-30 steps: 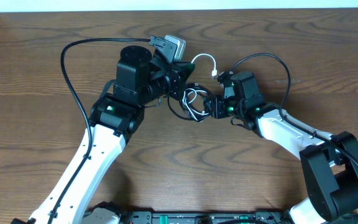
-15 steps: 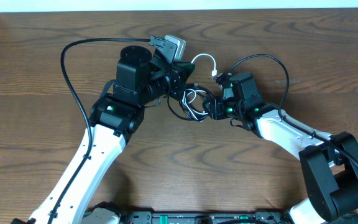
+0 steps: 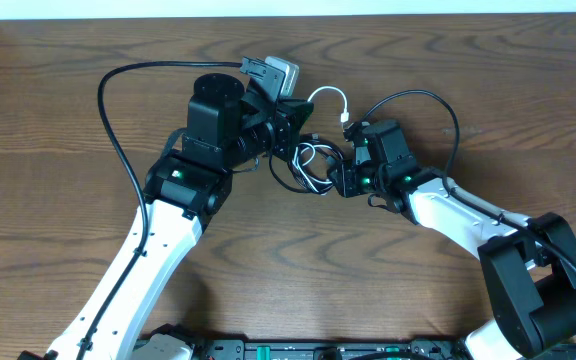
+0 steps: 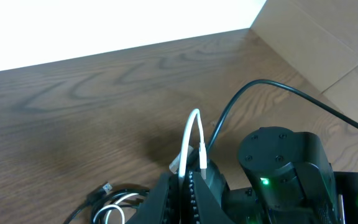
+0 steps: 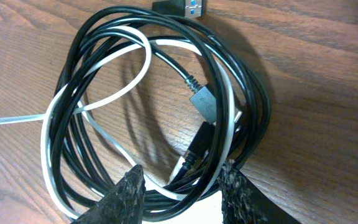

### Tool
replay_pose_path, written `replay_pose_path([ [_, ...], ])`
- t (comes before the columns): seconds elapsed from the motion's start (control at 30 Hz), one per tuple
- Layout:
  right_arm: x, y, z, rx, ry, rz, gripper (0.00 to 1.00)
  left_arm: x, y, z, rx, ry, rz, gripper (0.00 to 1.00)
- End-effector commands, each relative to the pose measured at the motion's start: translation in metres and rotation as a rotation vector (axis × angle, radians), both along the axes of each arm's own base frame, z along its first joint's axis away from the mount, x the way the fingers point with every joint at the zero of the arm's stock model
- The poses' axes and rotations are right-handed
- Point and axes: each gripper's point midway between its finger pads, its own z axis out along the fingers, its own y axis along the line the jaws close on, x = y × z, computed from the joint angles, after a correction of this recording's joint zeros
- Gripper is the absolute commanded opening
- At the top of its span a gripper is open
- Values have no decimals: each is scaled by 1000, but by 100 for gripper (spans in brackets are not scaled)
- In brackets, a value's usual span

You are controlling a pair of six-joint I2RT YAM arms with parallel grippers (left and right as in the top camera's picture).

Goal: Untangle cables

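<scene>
1. The left claw [image 4: 188, 177] is clenched on the white cable [image 4: 194, 113], whose loop stands above it.
2. The right claw [image 5: 182, 190] is released, with its fingers astride the edge of the coil [image 5: 257, 106] on the table [image 3: 58, 110].
3. The two arms reach inward and meet at the coil.
4. There is one white cable, several black cables [image 5: 86, 37] and at least four plugs [image 5: 180, 6].

Before me the cables [image 5: 253, 109] lie in one tangled coil, black strands wound with a white cord [image 4: 195, 112] looping upward at one o'clock.
</scene>
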Motion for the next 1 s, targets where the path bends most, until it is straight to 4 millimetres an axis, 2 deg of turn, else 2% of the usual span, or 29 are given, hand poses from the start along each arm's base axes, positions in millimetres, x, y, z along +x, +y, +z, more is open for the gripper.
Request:
replay_pose_path([
  [0.0,6,0,4,-16,-28,-9,33,-3,0,19,-12,-44,-18,7],
  [0.6,10,1,-13,-34,-21,-15,29,-6,-2,17,-15,-31,-35,8],
  [0.63,9,1,-13,-34,-19,-15,25,-6,-2,17,-15,-31,-35,8],
  [0.7,10,1,-14,-29,-14,-24,6,-6,-2,17,-15,-31,-35,8],
  [0.73,10,2,-13,-26,-16,-27,1,-6,-2,17,-15,-30,-35,8],
  [0.87,14,4,-5,-2,-35,-35,1,-7,-1,14,-9,-20,-30,8],
  [0.97,21,4,18,15,-94,-25,1,-9,0,10,2,-5,-32,8],
])
